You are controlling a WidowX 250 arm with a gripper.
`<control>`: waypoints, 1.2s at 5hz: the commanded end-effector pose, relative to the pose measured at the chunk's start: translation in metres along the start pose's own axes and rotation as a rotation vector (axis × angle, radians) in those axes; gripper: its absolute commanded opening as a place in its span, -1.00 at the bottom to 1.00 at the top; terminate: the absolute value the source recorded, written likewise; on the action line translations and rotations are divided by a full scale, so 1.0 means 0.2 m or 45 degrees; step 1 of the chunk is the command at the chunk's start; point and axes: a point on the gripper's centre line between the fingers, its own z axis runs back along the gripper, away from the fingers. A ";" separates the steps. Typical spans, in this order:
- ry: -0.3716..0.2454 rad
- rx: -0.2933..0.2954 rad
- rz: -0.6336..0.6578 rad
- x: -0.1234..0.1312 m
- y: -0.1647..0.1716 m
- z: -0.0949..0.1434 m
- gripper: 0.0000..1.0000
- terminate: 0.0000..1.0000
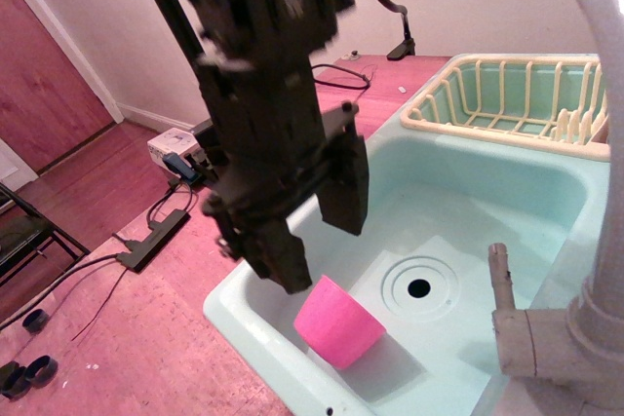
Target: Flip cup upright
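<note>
The bright pink cup (338, 323) lies in the front left corner of the pale green sink (487, 192). It is tipped, with its narrower base toward the front left and its wider rim facing the back right. No handle shows. My black gripper (317, 250) hangs open just above the cup. One finger (276, 252) is over the sink's left rim. The other finger (347, 185) is over the basin. The jaws stand wide apart with nothing between them.
The sink drain (419, 287) is right of the cup. A grey faucet (575, 241) with a handle (501, 278) stands at the right front. A yellow dish rack (507, 99) sits behind the sink. Cables and a power strip (151, 238) lie on the table top at left.
</note>
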 end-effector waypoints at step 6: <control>-0.032 0.207 -0.074 -0.01 0.12 -0.21 1.00 -1.00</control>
